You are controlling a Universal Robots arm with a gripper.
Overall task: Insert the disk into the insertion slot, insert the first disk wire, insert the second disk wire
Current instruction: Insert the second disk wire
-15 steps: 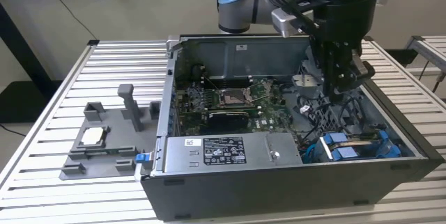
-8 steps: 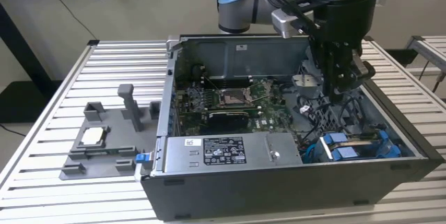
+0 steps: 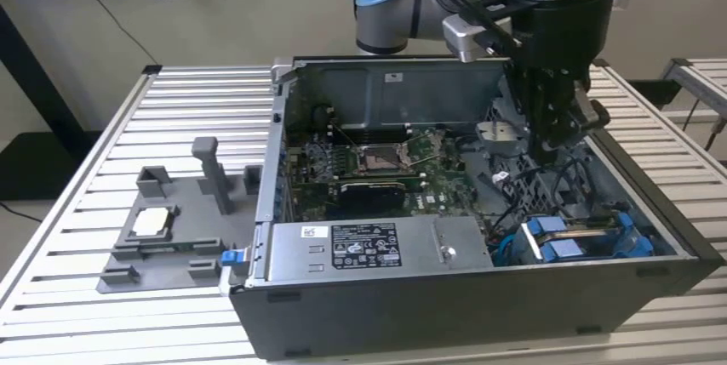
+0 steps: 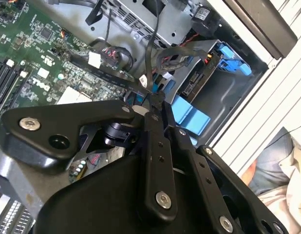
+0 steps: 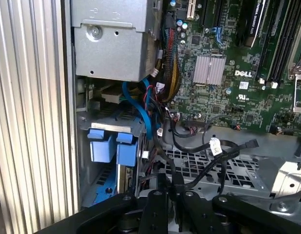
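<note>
Gripper (image 3: 553,154) inside case, apparently pinching black wire (image 4: 149,58).

In the exterior view the disk (image 3: 577,237) is largely hidden inside the insertion slot (image 3: 636,242), only its long metallic edge and blue carrier parts being seen. In the second wrist view the tips of the tool (image 4: 151,100) are lost among black cables (image 4: 189,51), and a person's clothing (image 4: 282,170) is cut off by the picture's edge.
</note>
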